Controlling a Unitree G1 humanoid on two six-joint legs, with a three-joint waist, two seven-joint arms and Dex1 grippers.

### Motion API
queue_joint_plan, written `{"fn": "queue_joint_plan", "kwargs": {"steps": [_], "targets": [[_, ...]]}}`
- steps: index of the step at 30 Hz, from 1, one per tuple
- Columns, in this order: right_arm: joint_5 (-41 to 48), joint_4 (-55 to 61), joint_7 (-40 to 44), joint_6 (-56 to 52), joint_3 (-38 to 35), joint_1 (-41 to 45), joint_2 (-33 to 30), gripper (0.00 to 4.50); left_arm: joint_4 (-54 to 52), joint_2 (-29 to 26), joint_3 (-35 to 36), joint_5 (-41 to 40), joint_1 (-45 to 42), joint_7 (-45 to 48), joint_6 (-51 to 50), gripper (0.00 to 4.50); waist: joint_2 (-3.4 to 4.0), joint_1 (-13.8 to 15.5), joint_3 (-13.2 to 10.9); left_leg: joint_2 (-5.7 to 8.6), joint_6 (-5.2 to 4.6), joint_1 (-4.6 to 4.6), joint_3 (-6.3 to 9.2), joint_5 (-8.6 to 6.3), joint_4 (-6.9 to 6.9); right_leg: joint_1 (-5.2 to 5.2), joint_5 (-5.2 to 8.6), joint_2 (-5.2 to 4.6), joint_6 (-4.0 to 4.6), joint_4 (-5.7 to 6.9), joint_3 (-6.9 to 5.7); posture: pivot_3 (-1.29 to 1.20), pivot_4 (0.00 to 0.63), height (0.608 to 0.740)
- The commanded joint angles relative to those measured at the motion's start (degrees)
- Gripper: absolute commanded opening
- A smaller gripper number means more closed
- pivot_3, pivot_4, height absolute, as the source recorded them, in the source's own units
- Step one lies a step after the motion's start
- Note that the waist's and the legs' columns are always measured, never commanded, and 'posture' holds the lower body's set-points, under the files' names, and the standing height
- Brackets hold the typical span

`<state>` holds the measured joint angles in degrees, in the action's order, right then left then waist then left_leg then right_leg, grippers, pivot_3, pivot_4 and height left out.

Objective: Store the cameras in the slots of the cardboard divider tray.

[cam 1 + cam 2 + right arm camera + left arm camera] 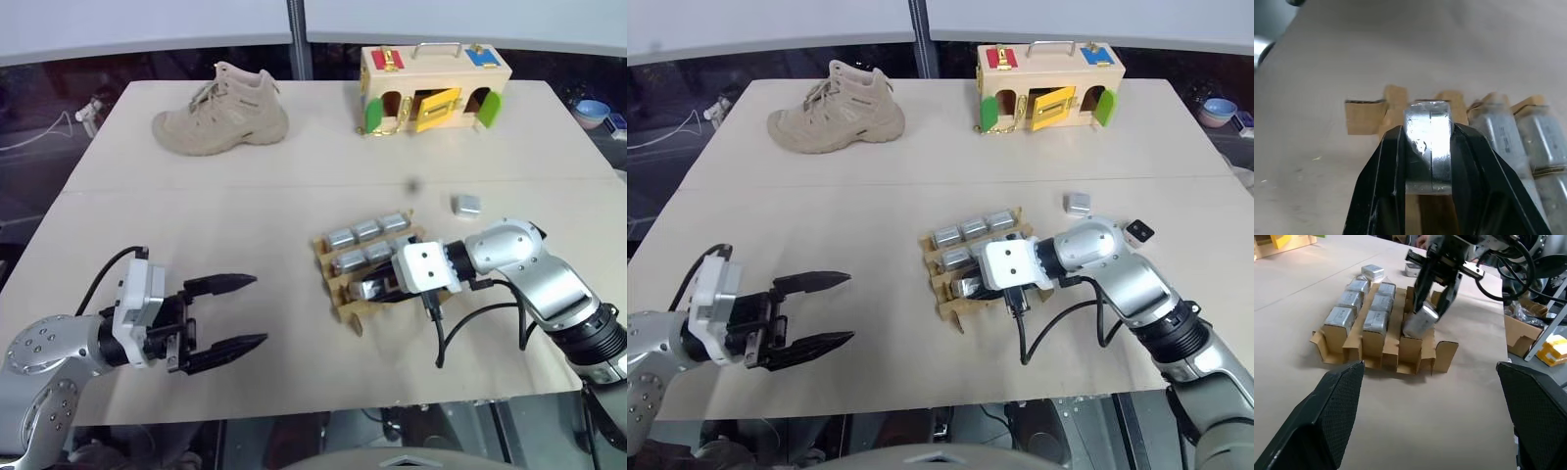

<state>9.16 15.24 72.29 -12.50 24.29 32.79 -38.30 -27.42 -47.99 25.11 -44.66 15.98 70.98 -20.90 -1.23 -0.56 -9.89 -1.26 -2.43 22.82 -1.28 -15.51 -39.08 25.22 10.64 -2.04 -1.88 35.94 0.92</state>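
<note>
tan cardboard divider tray [345, 302] lies on the pale table [245, 206], toward the near right part and somewhat short of the near edge. its far row holds three silver-grey cameras [366, 230] side by side, and the middle row holds three more [362, 256]. the right gripper [1436, 303] reaches over the tray's near row with its two black fingers [1383, 181] clamped on another silver camera [1428, 147], which sits tilted at a slot in that row, its lower end down between the cardboard walls. one loose camera [466, 204] lies on the table beyond the tray toward the right edge, well apart from it; a second small block with a black face [1138, 232] lies near it, closer to the right edge. the left gripper [227, 313] hangs over the near left part of the table, well apart from the tray, its fingers spread wide with nothing between them. a beige suede boot [223, 110] lies near the far left corner, and a pale wooden box with coloured doors [433, 90] stands at the far edge toward the right.
</note>
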Motion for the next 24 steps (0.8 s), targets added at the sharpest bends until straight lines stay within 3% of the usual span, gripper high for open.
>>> {"fn": "queue_joint_plan", "kwargs": {"steps": [1,13,14,20,24], "targets": [[1.0,2.6,1.2,-2.0,0.3,0.0,0.0,0.69,-2.0,0.0,1.3,-1.2,0.0,-0.5,0.0,4.5,0.0,0.0,0.0,0.0,0.0,0.0,0.0,0.0,0.0,0.0,0.0,0.0,0.0,0.0,0.0,0.0,0.15,0.74],[-1.0,-0.4,2.1,-5.9,2.3,2.6,2.0,0.69,-2.8,-0.2,0.2,-1.5,-1.2,-1.7,-0.7,4.5,0.0,0.0,0.0,0.01,0.0,0.0,0.0,0.0,0.0,0.0,0.0,0.0,0.0,0.0,0.0,0.0,0.15,0.74],[-0.9,-0.6,2.1,-6.1,2.2,2.8,2.1,1.72,-3.0,-0.2,0.1,-1.5,-1.3,-1.8,-0.8,4.5,0.0,0.0,0.0,0.01,0.0,0.0,0.01,0.0,0.0,0.0,0.0,0.0,0.0,0.0,-0.01,0.0,0.15,0.74],[5.4,7.1,-2.0,-13.6,-6.0,2.3,1.8,4.42,-3.2,0.1,0.0,-1.7,-1.5,-2.0,-1.1,4.5,0.03,0.0,0.0,0.0,0.0,0.01,0.0,0.0,0.0,0.01,0.0,0.0,0.0,0.0,0.0,0.0,0.15,0.74],[16.4,19.1,-11.6,-31.9,-20.6,-0.8,0.6,4.47,-3.5,0.7,-1.6,-1.7,-2.8,-2.6,-1.0,4.5,0.02,0.3,0.0,0.0,0.01,0.02,0.04,0.0,0.0,0.0,0.0,-0.01,0.0,0.01,-0.02,0.0,0.15,0.74]]}}
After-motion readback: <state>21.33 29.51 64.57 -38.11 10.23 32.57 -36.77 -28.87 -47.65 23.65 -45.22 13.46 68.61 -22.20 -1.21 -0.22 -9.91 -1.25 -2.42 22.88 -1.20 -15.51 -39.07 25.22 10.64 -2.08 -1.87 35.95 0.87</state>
